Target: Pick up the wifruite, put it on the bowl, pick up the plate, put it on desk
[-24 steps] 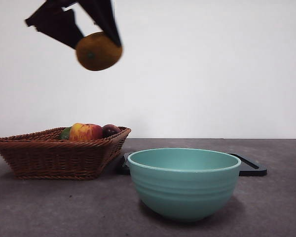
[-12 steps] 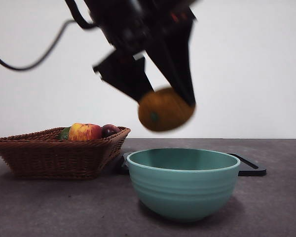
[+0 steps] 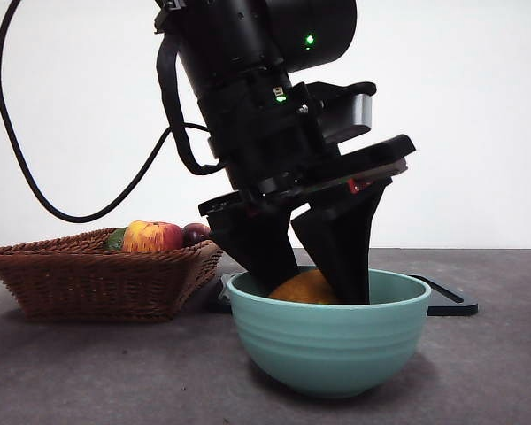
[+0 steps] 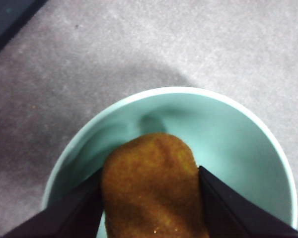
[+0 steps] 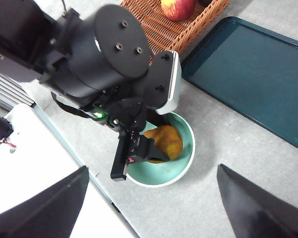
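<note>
Reaching down into the teal-green bowl (image 3: 329, 341), the left pincer (image 3: 311, 282) has its two black jaws closed against the sides of an orange-brown fruit (image 3: 303, 289), one jaw on each flank. In the front view only the fruit's rounded top shows above the bowl's rim, between the dark jaws; whether it touches the bowl's floor cannot be told. The left wrist view looks straight down on the same fruit (image 4: 151, 186), rough-skinned and oval, sitting inside the pale green bowl (image 4: 238, 144) with both jaws pressed on it.

The bowl stands on the dark grey worktop (image 3: 88, 372), at the near middle of the scene. To its left and a little farther back sits a brown wicker basket (image 3: 97, 279) holding a red-and-yellow apple (image 3: 153, 236), a dark reddish fruit (image 3: 197, 234) and a bit of something green. Behind the bowl lies a flat dark tray (image 3: 447, 299), its edges showing on both sides of the bowl.

The right pincer (image 5: 151, 198) hangs high above the scene with its jaws spread wide and nothing between them. Its view shows the left arm bent over the bowl (image 5: 181, 166), the fruit (image 5: 164, 140) inside, the basket (image 5: 174, 27) beyond, and the tray (image 5: 248, 74) just beside the basket.
</note>
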